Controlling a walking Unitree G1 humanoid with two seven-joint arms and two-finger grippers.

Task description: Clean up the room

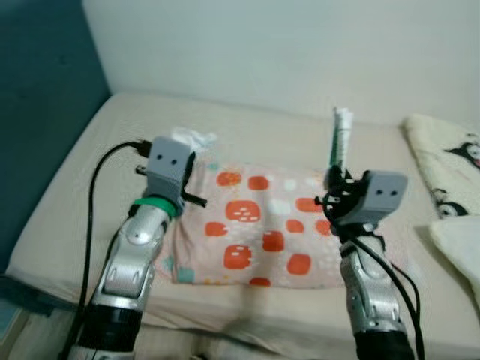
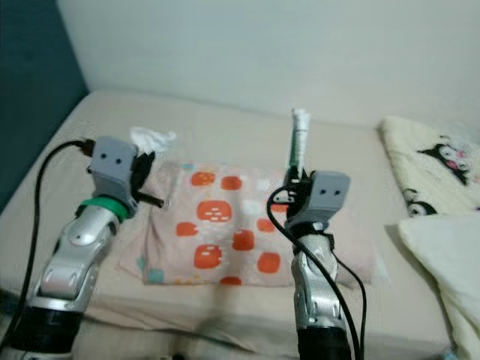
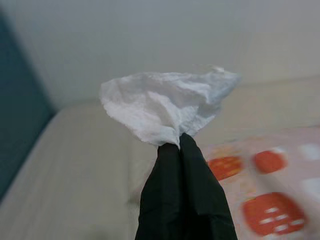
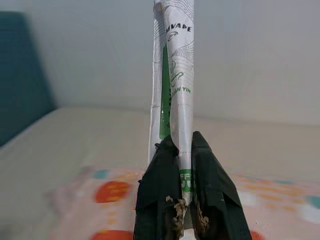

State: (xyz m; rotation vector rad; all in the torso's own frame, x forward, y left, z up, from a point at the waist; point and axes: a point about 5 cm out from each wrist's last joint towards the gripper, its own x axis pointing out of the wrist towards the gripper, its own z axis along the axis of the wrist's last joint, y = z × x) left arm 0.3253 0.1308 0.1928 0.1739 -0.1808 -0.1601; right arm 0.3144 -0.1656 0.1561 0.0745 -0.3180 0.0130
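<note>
My left gripper (image 3: 179, 142) is shut on a crumpled white tissue (image 3: 165, 105), held up above the left end of the bed; the same tissue (image 1: 193, 139) shows past the grey wrist block. A flattened white and green tube (image 4: 175, 75) stands upright, with my right gripper (image 4: 181, 142) shut on its lower end. From the head camera the tube (image 1: 341, 139) rises above the right wrist. Under both arms lies a pink pillow (image 1: 255, 225) with orange and white patches.
The beige mattress (image 1: 112, 142) runs to a white wall at the back and a dark teal headboard on the left. A cream blanket (image 2: 431, 161) with black cartoon figures and a white cloth (image 2: 450, 247) lie at the right.
</note>
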